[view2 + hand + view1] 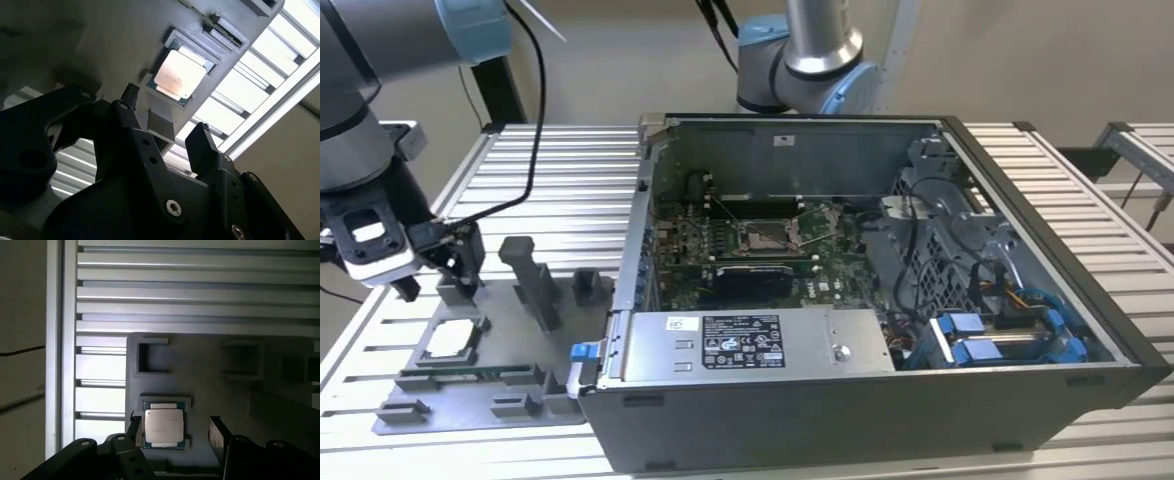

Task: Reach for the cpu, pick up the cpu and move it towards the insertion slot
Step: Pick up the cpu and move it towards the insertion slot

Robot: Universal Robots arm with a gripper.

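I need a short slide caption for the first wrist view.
Gripper, jaws open, close to the cpu resting in a recess of the grey tray.

Shiny metal cpu (163,427), matt grey plastic tray (210,390)

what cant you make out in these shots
- cpu: its underside is hidden by the grey tray it lies in, in every view.
- insertion slot: its contacts are too small to see in the exterior view.
- gripper: its height above the cpu is unclear in both wrist views.
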